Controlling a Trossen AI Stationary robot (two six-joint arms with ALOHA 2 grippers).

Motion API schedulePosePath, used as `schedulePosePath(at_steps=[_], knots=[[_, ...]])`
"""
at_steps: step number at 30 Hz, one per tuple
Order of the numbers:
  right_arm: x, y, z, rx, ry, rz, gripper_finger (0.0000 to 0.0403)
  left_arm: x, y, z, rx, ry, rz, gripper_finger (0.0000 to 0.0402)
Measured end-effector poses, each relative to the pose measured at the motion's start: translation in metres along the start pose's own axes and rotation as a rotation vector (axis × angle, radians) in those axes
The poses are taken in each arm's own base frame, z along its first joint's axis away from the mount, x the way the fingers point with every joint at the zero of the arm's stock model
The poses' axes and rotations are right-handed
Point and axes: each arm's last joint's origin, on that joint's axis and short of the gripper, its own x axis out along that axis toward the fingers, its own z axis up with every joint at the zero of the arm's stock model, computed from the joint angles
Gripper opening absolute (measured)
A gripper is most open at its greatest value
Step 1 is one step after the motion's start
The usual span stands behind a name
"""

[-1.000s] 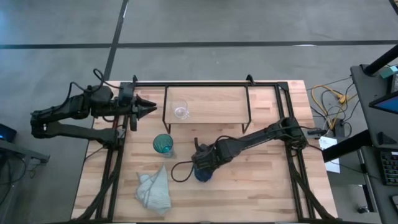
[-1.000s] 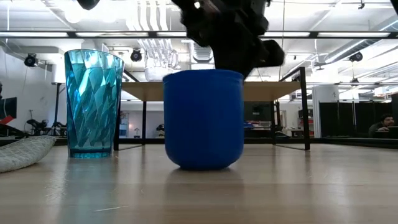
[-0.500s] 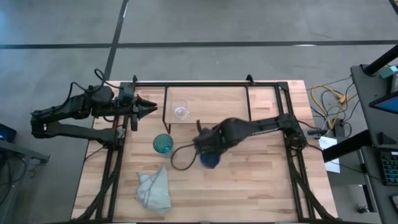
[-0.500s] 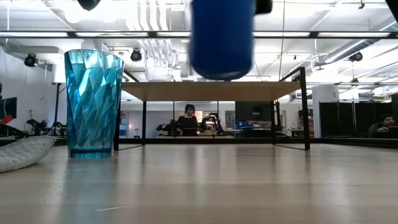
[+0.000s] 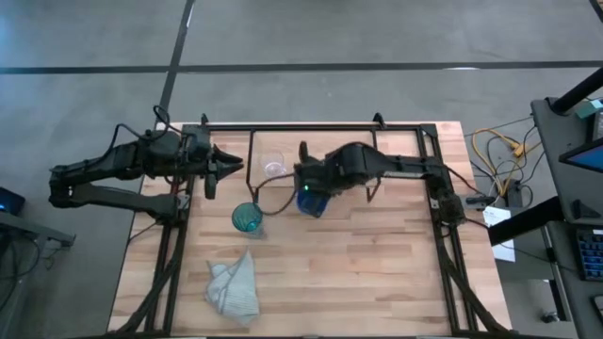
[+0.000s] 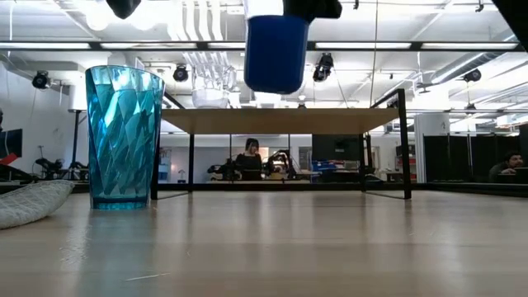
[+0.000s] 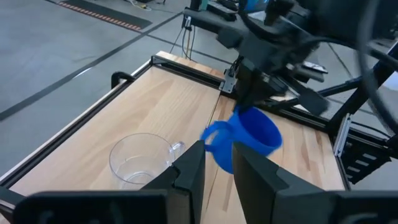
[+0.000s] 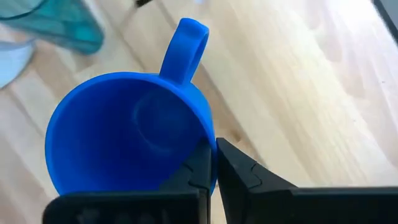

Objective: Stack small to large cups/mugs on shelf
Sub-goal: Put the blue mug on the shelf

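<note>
High view: right gripper [image 5: 308,185] sits over the front edge of the black wire-frame shelf [image 5: 377,160], clamped on the rim of the bright blue mug [image 5: 311,200], which hangs off the table [image 5: 377,273] just beside the shelf's front rail. Small clear glass cup [image 5: 273,166] stands on the shelf's wood top toward its left end, close to the mug. Teal tumbler [image 5: 247,218] stands upright on the table in front of the shelf's left leg; pale green-grey cloth [image 5: 234,287] lies crumpled nearer the front edge. Left gripper [image 5: 226,167] waits at the left end of the shelf, pointing at the glass cup, fingers a little apart. Low view: blue mug [image 6: 275,51] is in the air, its base above the level of the shelf board [image 6: 280,120], nothing under it; teal tumbler [image 6: 123,137] on the left, cloth [image 6: 29,202] at the far left edge, a person [image 6: 247,157] seated in the room behind. Left wrist view: its two fingers [image 7: 189,177] stand with a narrow gap; glass cup [image 7: 140,160] on the shelf, blue mug [image 7: 249,135] tilted, handle toward the cup, not touching it. Right wrist view: fingers [image 8: 198,171] pinch the wall of the mug [image 8: 118,134], one inside and one outside the rim, handle on the far side; teal tumbler [image 8: 53,22] in the corner.
</note>
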Motion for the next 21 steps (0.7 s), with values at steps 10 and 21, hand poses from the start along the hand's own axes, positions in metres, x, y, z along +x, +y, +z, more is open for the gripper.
schedulePosePath(at_steps=[10,21], knots=[[0.010,-0.027,0.016,0.065,0.003,-0.047,0.0009,0.006,0.000,-0.001,0.000,0.018,0.005,0.0066],[0.012,-0.038,0.021,0.094,0.000,-0.060,0.0009,0.009,-0.001,-0.001,-0.048,0.027,0.008,0.0066]])
